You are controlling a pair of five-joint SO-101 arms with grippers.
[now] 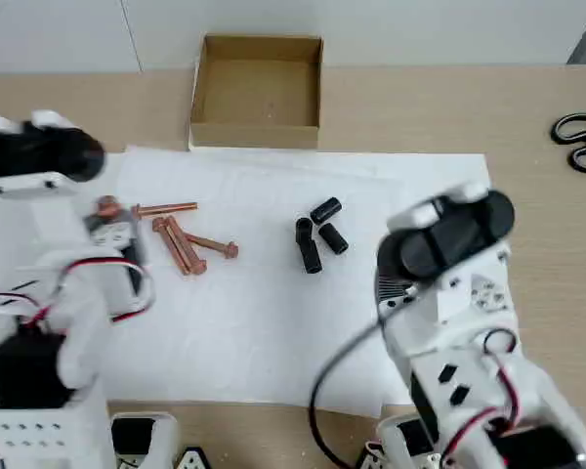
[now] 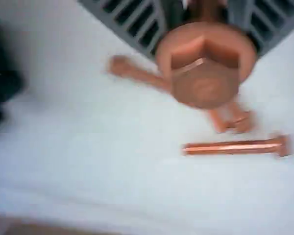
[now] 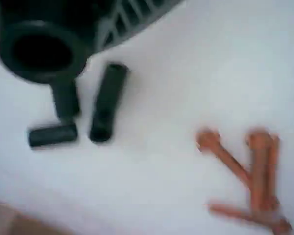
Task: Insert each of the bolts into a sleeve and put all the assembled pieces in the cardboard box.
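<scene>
**Q:** What is held, and how?

**A:** A copper bolt (image 2: 204,73), with a hexagonal head on a round flange, is clamped between the ribbed grey fingers of the left gripper (image 2: 206,19). It is held left of the cardboard box (image 1: 257,135), on the arms' side. A matte black tubular sleeve (image 3: 39,51), hollow end showing, is clamped in the right gripper (image 3: 73,24).

**Q:** Where are the loose parts located?

**A:** The loose bolts (image 1: 181,244) and loose sleeves (image 1: 313,242) are laid on a white paper sheet (image 1: 254,332) before the box's front wall. Black-handled scissors (image 1: 578,142) are placed on the wooden table (image 1: 420,107), well right of the box.
</scene>
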